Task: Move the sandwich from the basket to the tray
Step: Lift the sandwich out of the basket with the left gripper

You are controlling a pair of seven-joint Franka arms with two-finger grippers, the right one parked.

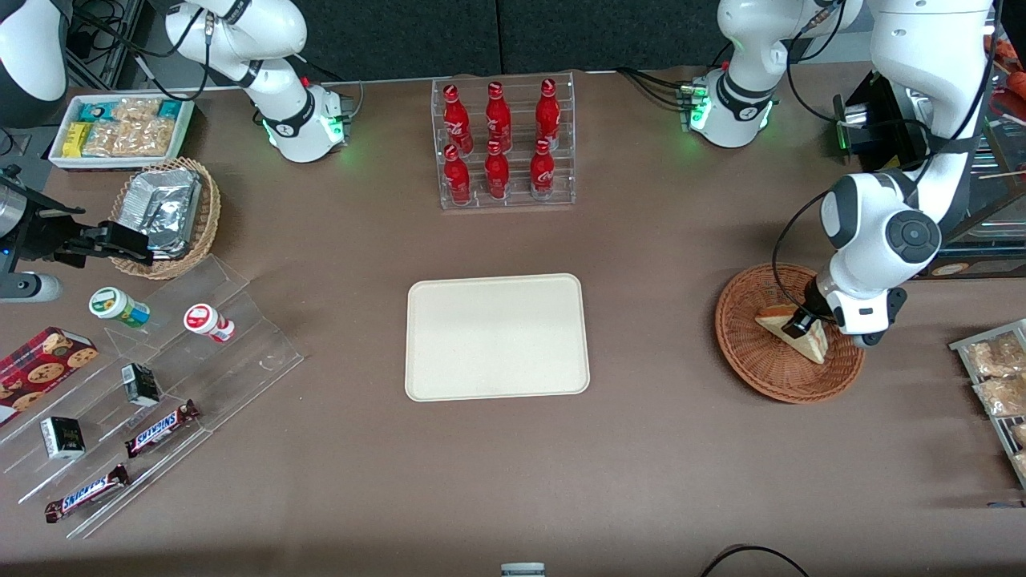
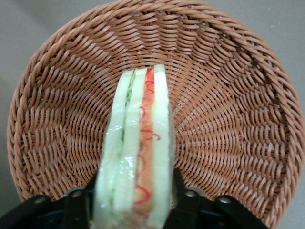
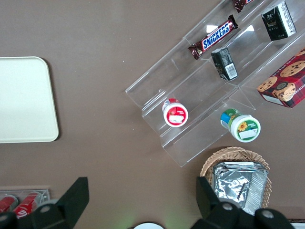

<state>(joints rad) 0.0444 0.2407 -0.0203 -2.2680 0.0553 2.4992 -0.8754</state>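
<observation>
The left arm's tool [image 1: 801,324] sits closed around the sandwich [image 2: 138,152] inside the basket [image 2: 228,119] — well apart from the tray [image 1: 497,336] — and the soft wrapped wedge could slip out when lifted.

Cream tray [image 3: 24,100] seen on brown table [image 3: 105,47]. Snickers bar [image 3: 213,37], red-lidded cup [image 3: 175,113], green-lidded cup [image 3: 240,125] held on clear stepped stand [image 3: 200,90]. Foil packets [image 3: 238,183] held in tan wicker basket [image 3: 209,167].

glossy white arm segments, grey round joint caps; black cables, black end effector [image 1: 801,324], green base lights
</observation>
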